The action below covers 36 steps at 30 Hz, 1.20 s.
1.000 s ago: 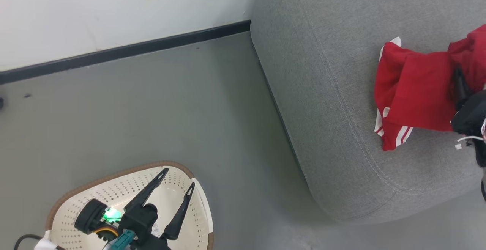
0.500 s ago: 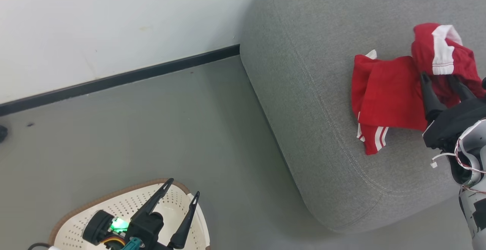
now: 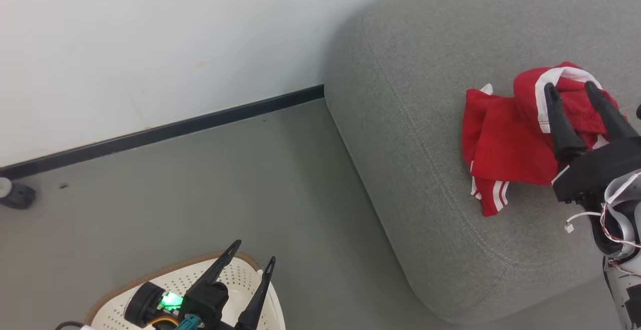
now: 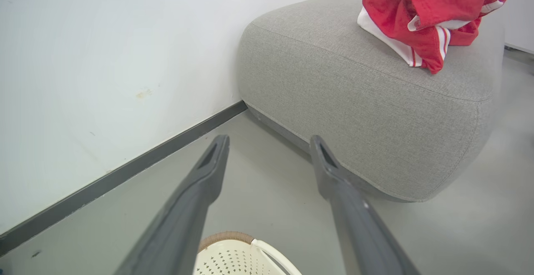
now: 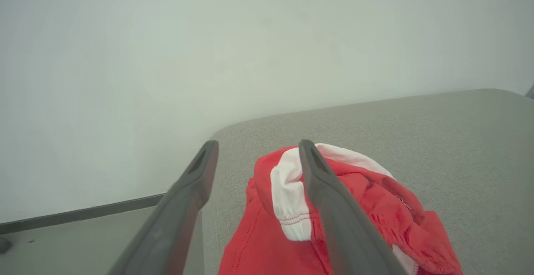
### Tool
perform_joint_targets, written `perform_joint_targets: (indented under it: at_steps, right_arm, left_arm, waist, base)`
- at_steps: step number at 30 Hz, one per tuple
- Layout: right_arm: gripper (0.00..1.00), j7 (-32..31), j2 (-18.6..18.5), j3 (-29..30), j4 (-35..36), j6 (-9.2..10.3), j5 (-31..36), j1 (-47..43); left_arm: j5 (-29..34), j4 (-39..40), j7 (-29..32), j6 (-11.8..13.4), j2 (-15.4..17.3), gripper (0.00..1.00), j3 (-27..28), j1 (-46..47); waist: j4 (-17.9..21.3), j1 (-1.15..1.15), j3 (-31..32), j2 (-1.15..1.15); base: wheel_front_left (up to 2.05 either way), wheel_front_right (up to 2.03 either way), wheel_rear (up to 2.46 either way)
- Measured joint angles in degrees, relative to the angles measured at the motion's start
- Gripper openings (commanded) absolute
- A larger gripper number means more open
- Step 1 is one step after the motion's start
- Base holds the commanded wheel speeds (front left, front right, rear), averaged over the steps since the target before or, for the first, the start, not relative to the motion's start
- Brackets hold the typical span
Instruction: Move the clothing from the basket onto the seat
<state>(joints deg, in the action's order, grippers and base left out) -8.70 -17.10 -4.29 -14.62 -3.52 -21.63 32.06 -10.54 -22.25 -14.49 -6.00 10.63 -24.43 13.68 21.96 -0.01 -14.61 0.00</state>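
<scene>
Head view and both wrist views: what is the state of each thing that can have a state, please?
red clothing, crumpled in a heap, lying on the seat.
laundry basket, upright on the floor; no clothing in the part that shows.
grey seat, carries the clothing on its top.
left gripper, open, empty, above the basket.
right gripper, open, over the clothing, not closed on it.

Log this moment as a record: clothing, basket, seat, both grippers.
clothing: red heap with white trim, lying on top of the seat
seat: grey cushion beside the wall
basket: on the floor, apart from the seat; no red fabric in the part shown
left gripper: open, above the basket
right gripper: open, fingers over the clothing; contact unclear
</scene>
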Motion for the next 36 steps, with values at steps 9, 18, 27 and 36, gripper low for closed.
perform_joint_targets:
  at_steps: [9,18,27,36]
  right_arm:
    - [1.00,3.12,-0.47,0.04,7.68,-1.35,-0.74,-1.63]
    - [1.00,8.27,0.56,-2.07,9.62,-2.59,-3.16,-6.90]
    - [1.00,13.74,3.05,-6.04,8.10,-3.05,-3.46,-12.90]
    - [1.00,18.50,4.67,-8.95,5.24,-3.07,-2.55,-17.77]
  left_arm:
    - [-0.07,-0.05,0.00,0.46,-1.08,1.00,1.11,0.12]
    - [-0.51,0.01,0.00,0.99,-1.77,1.00,3.57,0.47]
    - [-1.94,0.66,0.00,3.58,-3.58,1.00,7.44,0.41]
    - [-3.01,1.43,0.00,6.87,-4.24,1.00,11.39,-2.79]
  waist:
    - [-2.82,0.00,1.64,0.00]
    - [-7.39,0.00,2.92,0.00]
    - [-13.06,0.01,5.17,0.00]
    - [-19.17,0.00,8.38,0.00]
  base:
    - [0.00,0.00,0.00]
    - [0.00,0.00,0.00]
    - [0.00,0.00,0.00]
    - [0.00,0.00,0.00]
